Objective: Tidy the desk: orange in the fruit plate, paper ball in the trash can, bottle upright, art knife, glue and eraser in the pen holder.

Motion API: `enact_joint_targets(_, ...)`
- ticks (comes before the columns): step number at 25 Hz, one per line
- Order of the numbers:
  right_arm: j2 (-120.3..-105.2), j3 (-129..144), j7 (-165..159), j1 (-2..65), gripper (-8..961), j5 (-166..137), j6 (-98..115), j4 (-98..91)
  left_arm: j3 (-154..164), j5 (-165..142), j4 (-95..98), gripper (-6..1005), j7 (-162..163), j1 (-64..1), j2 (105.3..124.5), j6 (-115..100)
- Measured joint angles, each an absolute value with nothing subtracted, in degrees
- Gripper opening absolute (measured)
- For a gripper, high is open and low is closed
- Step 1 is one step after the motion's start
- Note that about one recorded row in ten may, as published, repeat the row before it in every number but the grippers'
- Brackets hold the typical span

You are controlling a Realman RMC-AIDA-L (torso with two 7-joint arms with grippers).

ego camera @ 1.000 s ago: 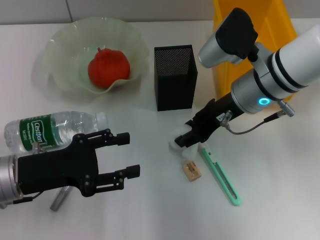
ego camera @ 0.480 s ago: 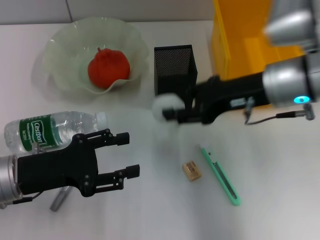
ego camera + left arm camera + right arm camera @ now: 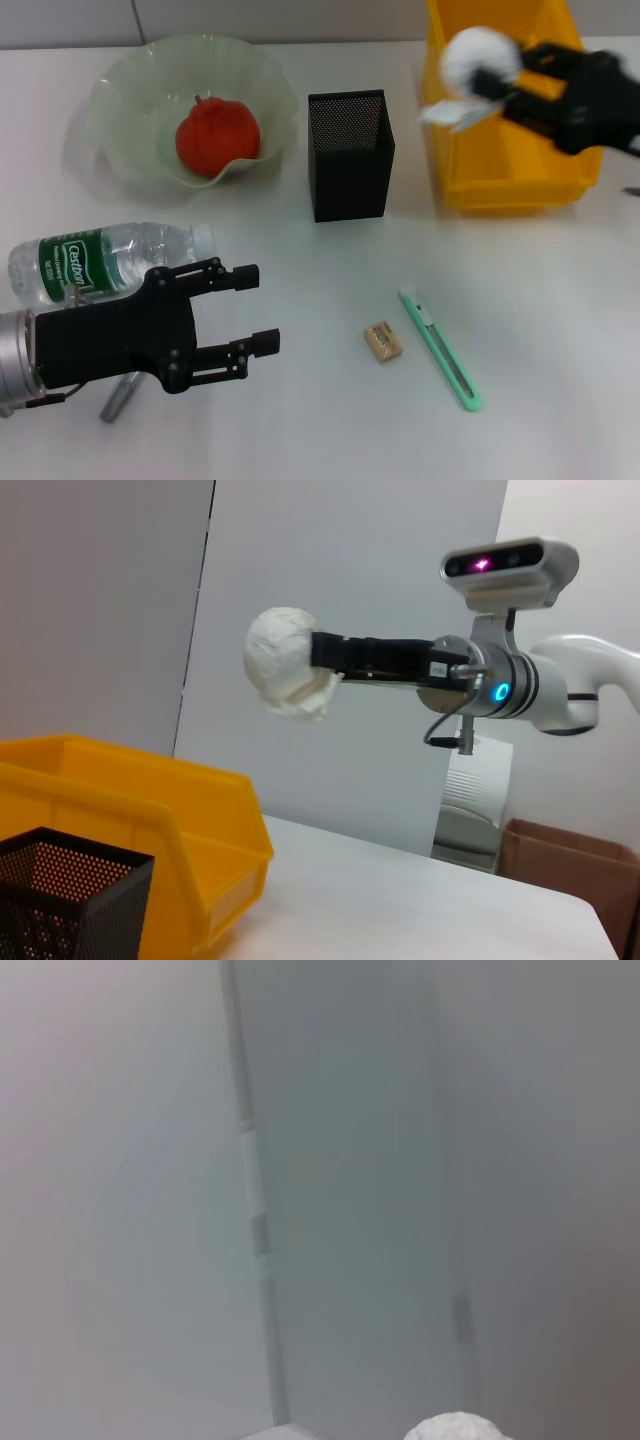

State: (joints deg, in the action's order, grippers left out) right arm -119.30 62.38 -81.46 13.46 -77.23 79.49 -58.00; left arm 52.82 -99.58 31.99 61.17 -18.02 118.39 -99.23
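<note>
**Paper ball held over trash can**

Right end effector [image 3: 497,83]: clamped on the paper ball [image 3: 478,58], above the yellow trash can [image 3: 510,170] at 1 o'clock.
Left end effector [image 3: 250,310]: fingers spread, holding nothing, at 8 o'clock beside the lying bottle [image 3: 105,255].
Orange [image 3: 217,136]: in the fruit plate [image 3: 120,110], 11 o'clock.
Pen holder [image 3: 350,155]: centre.
Eraser [image 3: 383,341] and green art knife [image 3: 440,347]: on the tabletop [image 3: 560,330], 5 o'clock.

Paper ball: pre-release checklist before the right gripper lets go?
1. Right gripper shut on the paper ball: ok.
2. Ball over the trash can: ok in the head view; left wrist view puts it well above the rim.
3. Ball clear of the pen holder: ok.
4. Bin has room: ok, visible floor empty.
5. Left gripper open, away by the bottle: ok.
</note>
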Motion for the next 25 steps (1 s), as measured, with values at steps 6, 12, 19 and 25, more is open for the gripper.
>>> enact_joint_targets(6, -119.24, 51.9, -73.6, 14.1, 469, -77.1, 78.9, -52.4, 52.9, -99.6, 32.0, 738, 61.2, -18.1, 118.4, -99.2)
enact_joint_targets(12, -119.16, 44.6, -68.7, 17.2, 468, -77.3, 77.2, -45.8, 53.0, -99.6, 32.0, 737, 61.2, -18.1, 118.47, -99.2)
enact_joint_targets(19, -119.22, 46.6, -66.7, 19.8, 473, -80.6, 67.6, -43.6, 53.0, -99.6, 32.0, 737, 61.2, -18.1, 118.48, -99.1)
enact_joint_targets(25, -119.53, 47.4, -66.7, 21.0, 478, -83.3, 64.5, -43.1, 53.0, -99.6, 32.0, 737, 61.2, -18.1, 118.48, -99.1)
